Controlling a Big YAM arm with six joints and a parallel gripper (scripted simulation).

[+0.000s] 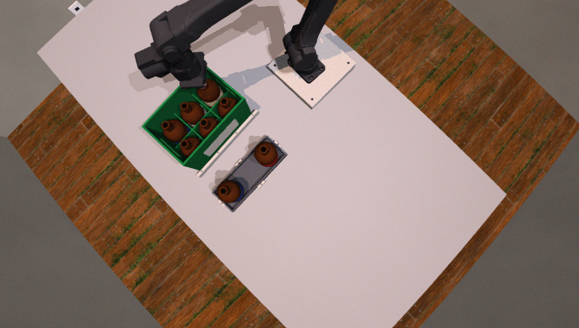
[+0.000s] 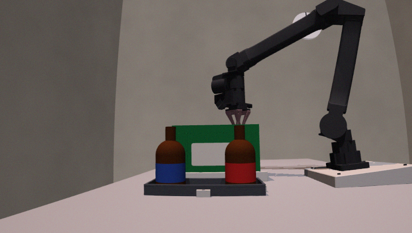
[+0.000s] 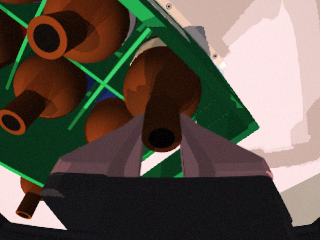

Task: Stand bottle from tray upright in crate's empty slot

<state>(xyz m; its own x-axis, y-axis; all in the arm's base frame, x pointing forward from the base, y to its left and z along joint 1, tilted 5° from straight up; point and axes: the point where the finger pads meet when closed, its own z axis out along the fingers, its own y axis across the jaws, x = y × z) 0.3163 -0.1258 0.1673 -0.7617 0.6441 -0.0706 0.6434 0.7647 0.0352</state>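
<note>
Holds the pale-labelled brown bottle (image 1: 208, 91) (image 3: 162, 90) by its neck in the mauve-fingered black claw (image 1: 203, 85) (image 2: 238, 124) (image 3: 161, 120), apparently to keep it upright inside the green crate (image 1: 199, 158) (image 2: 214, 133) (image 3: 240, 122), at one o'clock from above.
</note>
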